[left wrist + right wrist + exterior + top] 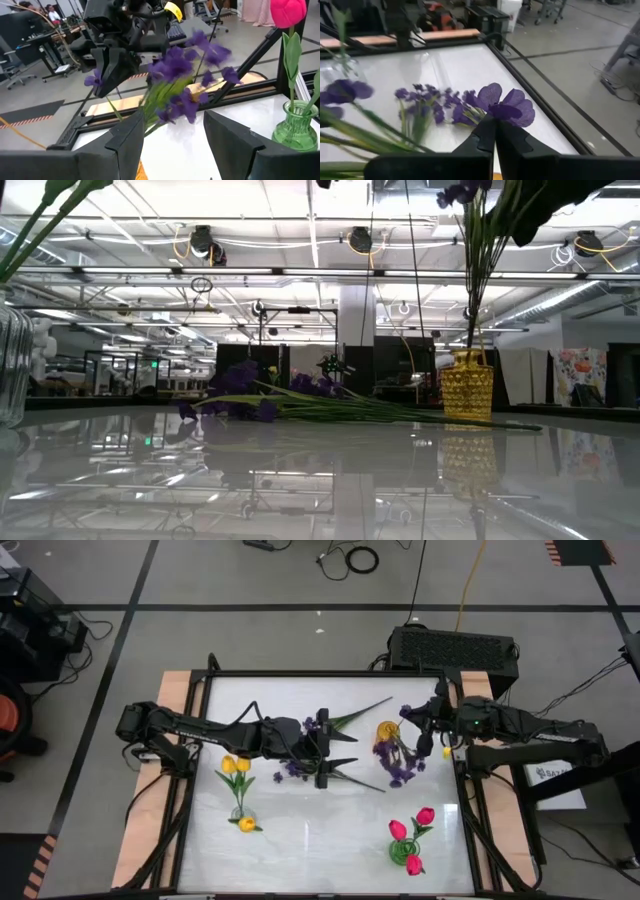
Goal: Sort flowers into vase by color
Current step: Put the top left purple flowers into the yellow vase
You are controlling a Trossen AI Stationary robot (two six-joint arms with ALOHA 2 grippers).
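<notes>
An amber vase (389, 732) at the far right of the table holds purple sprigs (403, 768); it also shows in the low view (467, 386). My right gripper (424, 730) is above it, shut on a purple sprig (504, 104). More purple sprigs (292, 766) lie flat on the table's middle (262, 394). My left gripper (338, 751) is open and empty over them, its fingers pointing toward the amber vase (172, 145). Yellow tulips (236, 766) stand in a clear vase (243, 812). Pink-red tulips (412, 830) stand in a green vase (402, 852). My right gripper pinches the purple sprig between its two shut fingers, just below the top blossom (492, 112). The sprig is lifted, and its green stem (114, 106) hangs below the fingers toward the amber vase. I cannot tell whether the stem's lower end is inside the vase.
The green vase with a pink tulip (295, 127) stands near the right front. The clear vase (12, 370) is at the left front. The table's black frame rail (535, 95) runs along the right edge. Bare white tabletop (320, 840) lies between the two front vases.
</notes>
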